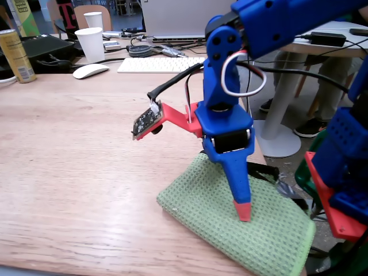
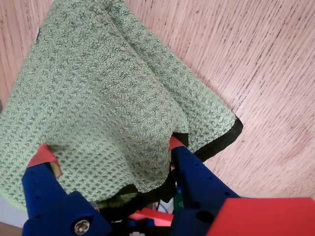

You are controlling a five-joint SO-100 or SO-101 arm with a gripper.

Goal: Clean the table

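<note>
A folded green waffle-weave cloth [image 1: 201, 210] lies on the light-brown wooden table [image 1: 80, 172] near its front right edge. My blue gripper [image 1: 244, 214] with red fingertips points straight down and presses its tip onto the cloth. In the wrist view the two fingers stand wide apart, and the gripper [image 2: 109, 149] is open with the cloth [image 2: 98, 88] bulging between the red tips. The cloth's black-edged corner lies on the wood grain [image 2: 275, 73]. Nothing is clamped.
At the table's far side stand a yellow can [image 1: 16, 56], a white paper cup [image 1: 91, 43], a white mouse [image 1: 90, 71], a white keyboard [image 1: 161, 64] and a laptop [image 1: 172, 17]. A white pedestal table [image 1: 287, 86] stands beyond the right edge.
</note>
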